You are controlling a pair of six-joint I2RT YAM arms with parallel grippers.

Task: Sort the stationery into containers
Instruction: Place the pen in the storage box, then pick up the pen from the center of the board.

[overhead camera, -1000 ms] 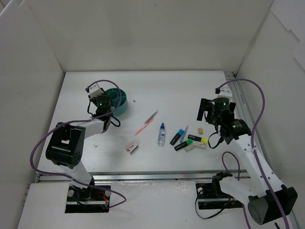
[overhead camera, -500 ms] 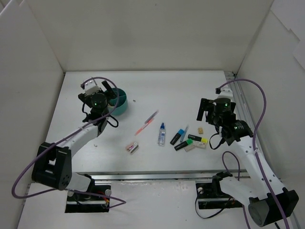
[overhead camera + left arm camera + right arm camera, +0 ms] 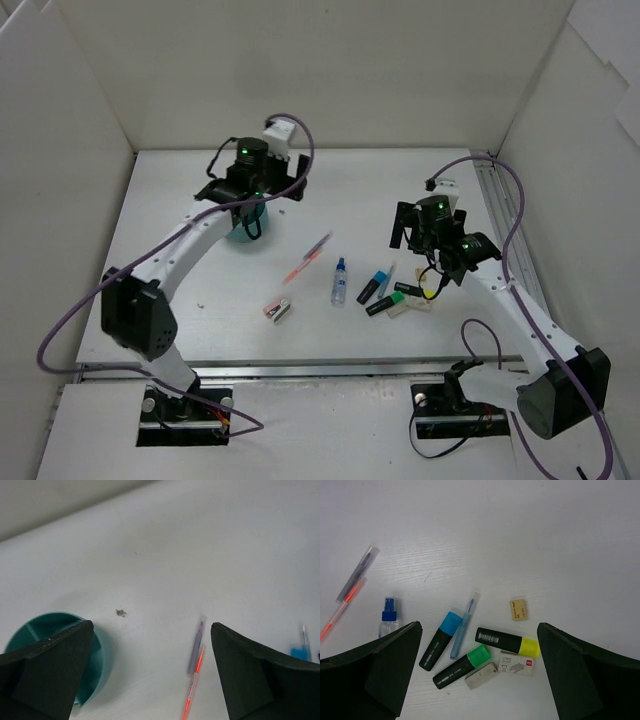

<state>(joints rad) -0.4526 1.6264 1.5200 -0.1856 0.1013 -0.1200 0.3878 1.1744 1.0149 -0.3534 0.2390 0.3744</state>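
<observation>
A: Where are the pens, and which way do they run?

B: Two thin pens lie near the middle of the white table (image 3: 400,190): an orange pen (image 3: 191,692) and a grey pen (image 3: 196,647). They lie side by side and overlap for part of their length. Seen from above, both slant from near-left to far-right.

A: And the other stationery?

B: Just right of the pens lies a clear bottle (image 3: 387,622), its blue cap towards the far side. Further right is a cluster. A blue highlighter (image 3: 440,640) and a green highlighter (image 3: 462,667) slant the same way, caps towards the far-right. A thin blue pen (image 3: 465,625) lies beside the blue one, more nearly lengthwise. A yellow highlighter (image 3: 507,641) lies crosswise, cap pointing right. Just nearside of it are a white box (image 3: 516,663) and a grey eraser (image 3: 481,675). A tan eraser (image 3: 518,610) sits a little apart on the far side. A pink eraser (image 3: 277,310) lies near-left of the pens.

A: What about the container?

B: A round teal tub (image 3: 102,670) with inner dividers stands at the far left, well apart from the cluster. A gripper finger hides much of its inside, so I cannot tell what it holds.

A: And the grippers?

B: The left gripper (image 3: 151,630) hangs above the table just beside the tub, jaws spread wide with nothing between them. The right gripper (image 3: 479,626) hangs over the cluster, also spread wide and grasping nothing
</observation>
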